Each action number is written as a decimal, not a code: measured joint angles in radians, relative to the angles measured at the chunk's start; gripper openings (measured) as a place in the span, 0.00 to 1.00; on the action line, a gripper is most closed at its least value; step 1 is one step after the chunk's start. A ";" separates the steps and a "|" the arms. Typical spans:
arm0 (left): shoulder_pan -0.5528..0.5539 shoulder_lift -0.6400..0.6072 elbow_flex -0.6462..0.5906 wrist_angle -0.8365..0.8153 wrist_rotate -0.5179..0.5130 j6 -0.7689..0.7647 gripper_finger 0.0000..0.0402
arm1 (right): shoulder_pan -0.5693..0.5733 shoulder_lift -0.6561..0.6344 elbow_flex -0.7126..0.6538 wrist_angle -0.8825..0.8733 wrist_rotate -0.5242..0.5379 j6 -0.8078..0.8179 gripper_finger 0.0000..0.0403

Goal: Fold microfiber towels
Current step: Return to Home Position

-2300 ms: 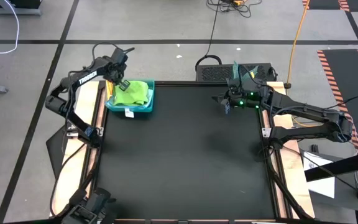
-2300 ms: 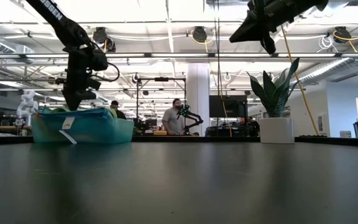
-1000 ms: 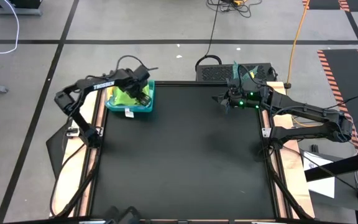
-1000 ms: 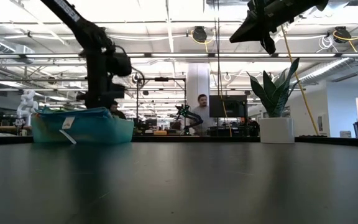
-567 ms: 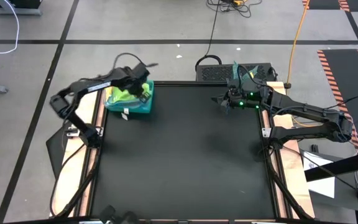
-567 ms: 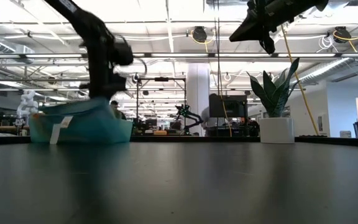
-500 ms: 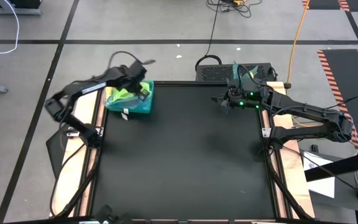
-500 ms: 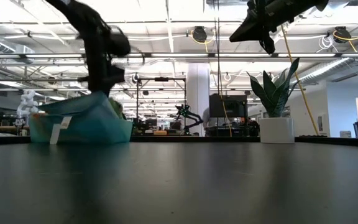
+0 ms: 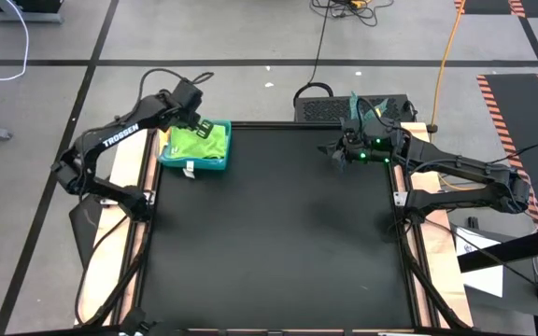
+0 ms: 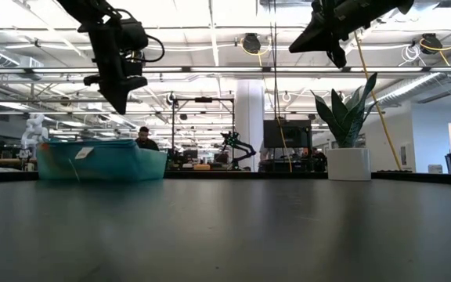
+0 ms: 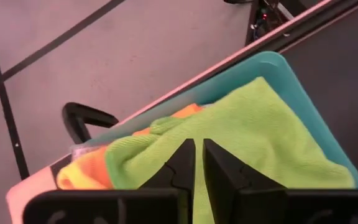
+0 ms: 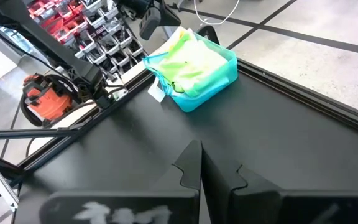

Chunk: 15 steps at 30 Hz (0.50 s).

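We've got a black table (image 9: pixel 278 233), matte top, with pale wood strips (image 9: pixel 136 159) along its left and right edges. One teal bin (image 9: pixel 208 164) sits flat and upright on it at the far left corner, just inside the edges.

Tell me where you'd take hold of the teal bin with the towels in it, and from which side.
Probably the teal bin's rim on the wall facing the table's middle, pinched from above. That thin upright wall is bare, while the green towel fills the inside and the left gripper hovers over the far edge.
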 joint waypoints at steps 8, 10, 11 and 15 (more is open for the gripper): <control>-0.060 -0.003 0.000 0.009 0.111 -0.028 0.01 | 0.000 -0.001 -0.001 -0.033 -0.004 -0.090 0.00; -0.095 -0.025 -0.001 -0.005 0.150 -0.028 0.02 | -0.002 -0.012 -0.001 -0.033 -0.025 -0.111 0.00; -0.119 -0.042 -0.001 -0.009 0.161 -0.029 0.02 | -0.002 -0.022 -0.001 -0.029 -0.027 -0.118 0.00; -0.231 -0.155 -0.001 -0.022 0.165 -0.065 0.01 | -0.002 -0.087 -0.001 -0.048 -0.029 -0.154 0.00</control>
